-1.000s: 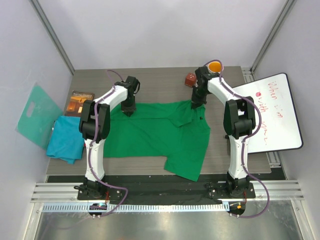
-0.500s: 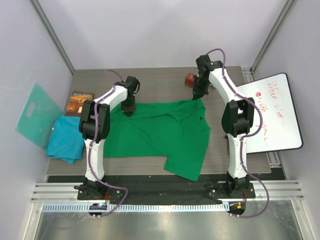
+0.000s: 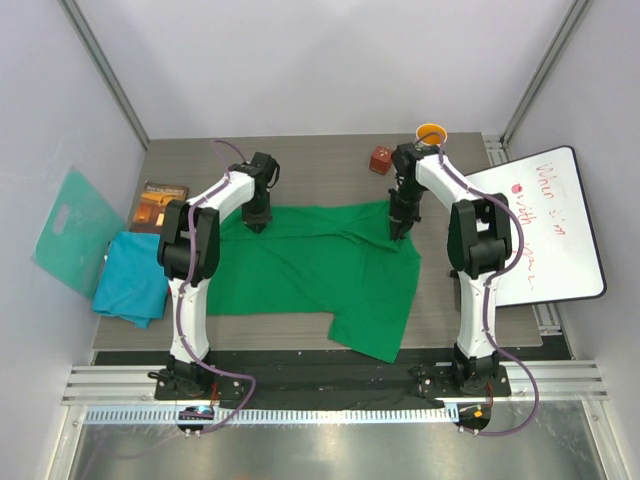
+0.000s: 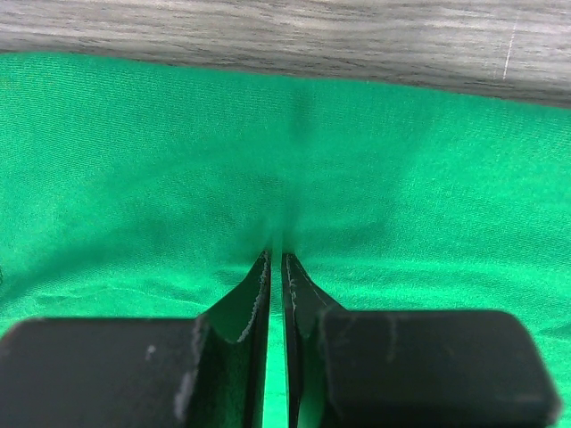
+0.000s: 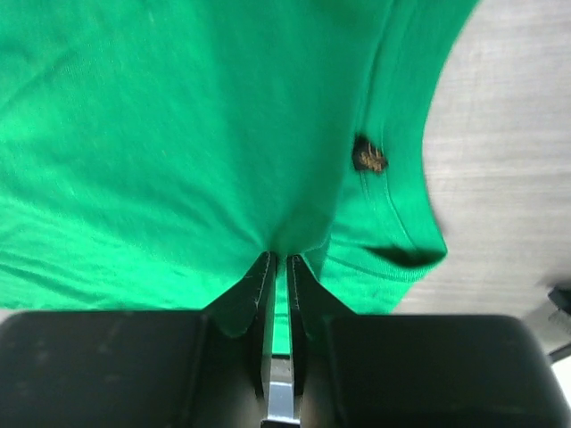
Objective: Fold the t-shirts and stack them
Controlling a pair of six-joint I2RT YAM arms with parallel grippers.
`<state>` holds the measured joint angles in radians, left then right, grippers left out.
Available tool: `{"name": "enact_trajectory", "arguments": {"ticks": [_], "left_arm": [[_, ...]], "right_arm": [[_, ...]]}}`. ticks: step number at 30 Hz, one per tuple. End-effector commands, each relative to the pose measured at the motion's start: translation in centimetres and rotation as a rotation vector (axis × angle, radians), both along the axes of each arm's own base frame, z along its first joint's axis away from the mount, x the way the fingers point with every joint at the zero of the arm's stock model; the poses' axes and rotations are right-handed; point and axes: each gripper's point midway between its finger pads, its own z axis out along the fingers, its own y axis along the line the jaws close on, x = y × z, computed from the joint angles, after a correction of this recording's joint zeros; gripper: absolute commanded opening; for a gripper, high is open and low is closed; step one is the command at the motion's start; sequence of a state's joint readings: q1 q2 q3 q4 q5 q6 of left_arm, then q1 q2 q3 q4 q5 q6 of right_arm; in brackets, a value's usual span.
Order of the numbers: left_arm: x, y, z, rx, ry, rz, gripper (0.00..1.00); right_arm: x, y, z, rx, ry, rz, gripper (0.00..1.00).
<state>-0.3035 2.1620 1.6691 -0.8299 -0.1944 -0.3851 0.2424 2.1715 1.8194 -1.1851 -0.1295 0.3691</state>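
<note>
Left end effector [image 4: 277,263] | green t-shirt [image 3: 310,270] pinched between jaws | right end effector [image 5: 277,260] | same

Tabletop [image 3: 320,165]: spread t-shirt [image 3: 310,270] at centre frame. Left tool [image 3: 256,224] sits on its upper-left edge and right tool [image 3: 399,232] on its upper-right part. Second t-shirt [image 3: 130,280] lies at the tabletop's left edge, with a book [image 3: 160,205] just above it in frame. Board with handle hole [image 3: 70,235] is further left, by the wall. Small block [image 3: 380,160] is upper right of centre, with a cup [image 3: 431,133] up and right of it. Whiteboard [image 3: 545,225] is at the right edge.
</note>
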Motion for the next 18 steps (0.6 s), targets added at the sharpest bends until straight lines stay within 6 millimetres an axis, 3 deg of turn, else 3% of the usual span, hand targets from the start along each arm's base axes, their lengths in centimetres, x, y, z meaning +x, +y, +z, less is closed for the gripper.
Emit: {"name": "enact_trajectory", "arguments": {"ticks": [1,5,11,15,18], "left_arm": [[-2.8,0.2,-2.3,-0.002,0.116,-0.008,0.09],[-2.8,0.3,-2.1,0.001,0.111,-0.008,0.1],[-2.8,0.2,-2.0,-0.006,0.108,-0.01,0.1],[-2.8,0.3,-1.8,-0.004,0.106,-0.009,0.11],[-2.7,0.2,-1.9,-0.005,0.106,-0.009,0.11]], "right_arm": [[-0.5,0.0,2.8,0.02,-0.05,-0.005,0.18],[-0.1,-0.2,3.6,0.008,-0.081,-0.011,0.28],[1.6,-0.2,5.5,0.013,-0.175,-0.02,0.29],[2.5,0.8,7.4,0.067,-0.239,-0.013,0.32],[2.3,2.6,8.8,0.147,-0.269,0.03,0.33]]}}
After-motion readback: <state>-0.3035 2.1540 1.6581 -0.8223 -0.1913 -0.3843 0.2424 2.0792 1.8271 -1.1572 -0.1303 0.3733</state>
